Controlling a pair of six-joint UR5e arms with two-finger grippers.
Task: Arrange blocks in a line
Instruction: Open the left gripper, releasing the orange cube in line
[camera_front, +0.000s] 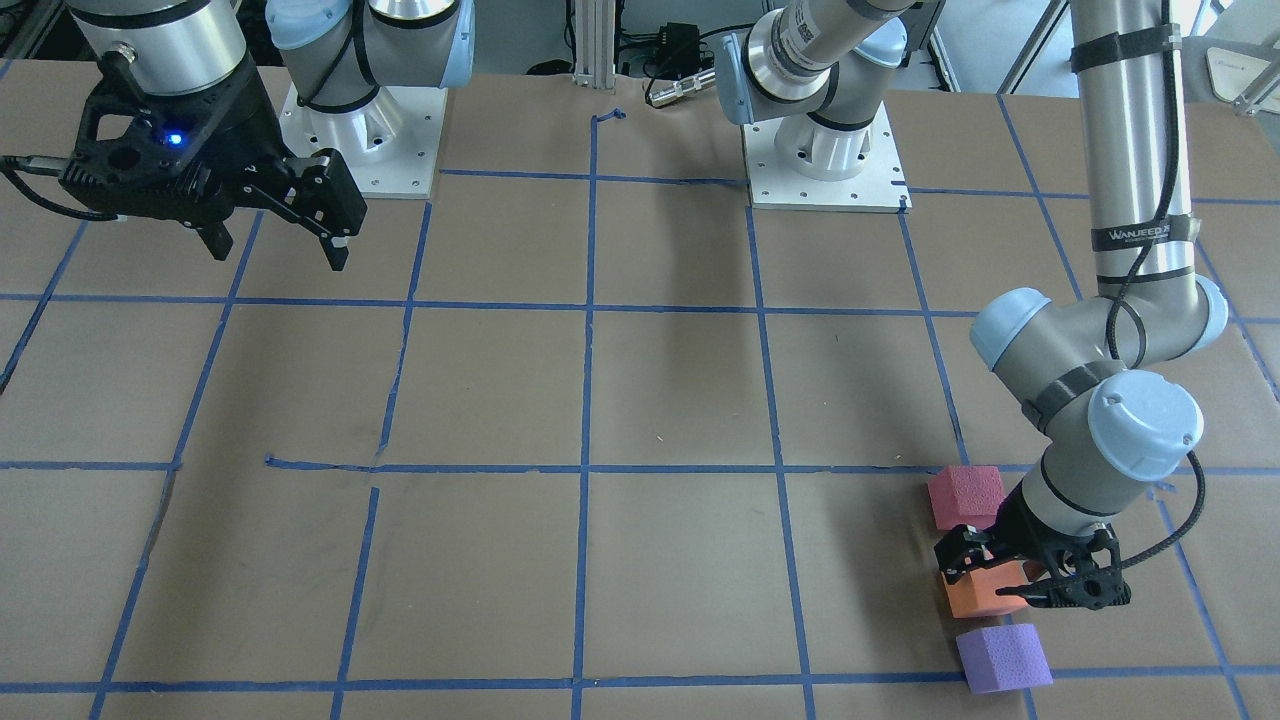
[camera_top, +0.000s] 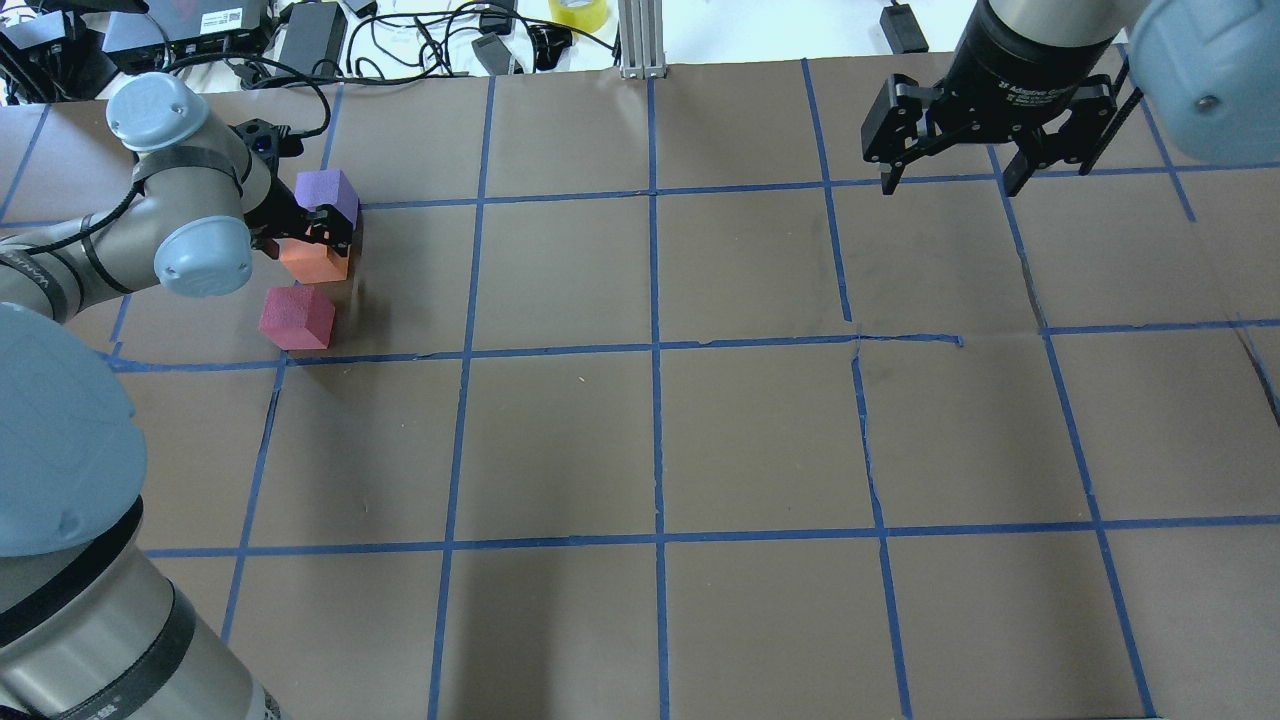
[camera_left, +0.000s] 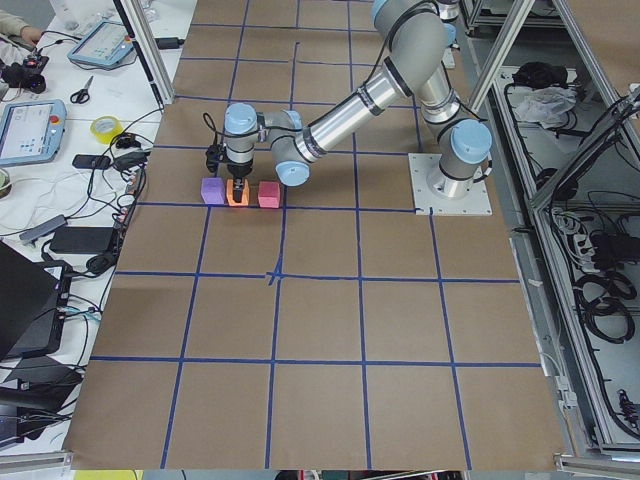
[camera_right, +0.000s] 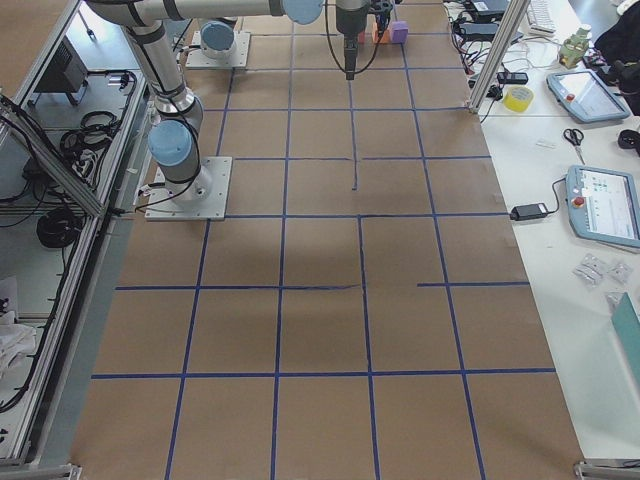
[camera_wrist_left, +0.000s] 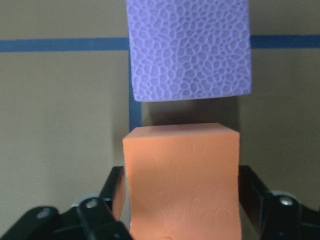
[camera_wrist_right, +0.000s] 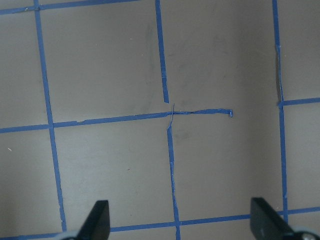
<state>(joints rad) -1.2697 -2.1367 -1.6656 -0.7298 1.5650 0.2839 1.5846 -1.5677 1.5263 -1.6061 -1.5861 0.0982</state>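
Note:
Three foam blocks stand in a row near the table's left far side: purple block, orange block, pinkish-red block. My left gripper is opening around the orange block, at or just above the table, with small gaps to both neighbours. The purple block lies just ahead of it on a tape line. My right gripper hangs open and empty, high over the right far side; its fingertips frame bare table.
Brown paper with a blue tape grid covers the table. The arm bases are bolted at the robot's edge. Cables, boxes and a tape roll lie beyond the far edge.

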